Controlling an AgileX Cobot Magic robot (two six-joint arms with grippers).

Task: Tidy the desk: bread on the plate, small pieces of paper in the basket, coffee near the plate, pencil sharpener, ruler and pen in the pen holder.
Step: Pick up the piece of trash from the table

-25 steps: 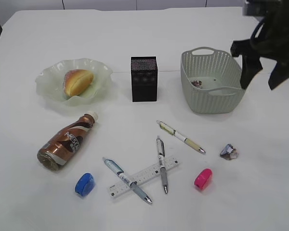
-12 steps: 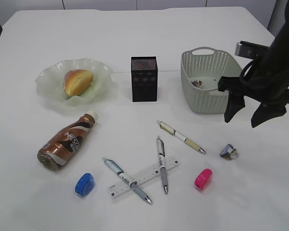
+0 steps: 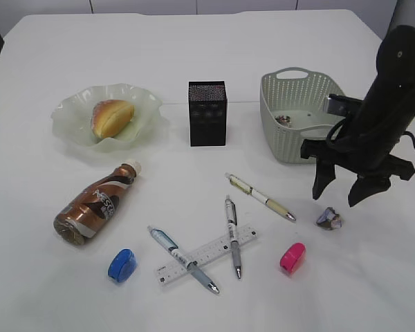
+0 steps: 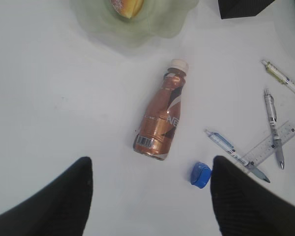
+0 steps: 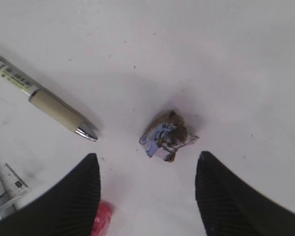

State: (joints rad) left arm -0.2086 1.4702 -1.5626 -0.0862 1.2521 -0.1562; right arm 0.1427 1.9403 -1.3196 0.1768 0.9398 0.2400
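My right gripper (image 3: pixel 335 200) hangs open just above a crumpled small piece of paper (image 3: pixel 328 218), which lies between and slightly ahead of its fingertips (image 5: pixel 167 137). Another scrap (image 3: pixel 283 119) lies in the basket (image 3: pixel 297 149). Bread (image 3: pixel 112 117) sits on the plate (image 3: pixel 69 111). The coffee bottle (image 3: pixel 95 203) lies on its side. A blue pencil sharpener (image 3: pixel 122 265), a pink one (image 3: pixel 292 256), the ruler (image 3: pixel 206 253) and three pens (image 3: pixel 259 196) (image 3: pixel 232 235) (image 3: pixel 183 259) lie in front of the black pen holder (image 3: pixel 207 113). My left gripper (image 4: pixel 151 162) is open high over the coffee (image 4: pixel 160 120).
The basket stands directly behind the right arm. One pen's tip (image 5: pixel 86 132) and the pink sharpener (image 5: pixel 102 219) lie close to the right gripper's left finger. Two pens cross the ruler.
The right arm has come down and forward from over the basket's right side to just above the crumpled paper, jaws still open. Nothing on the table has moved.
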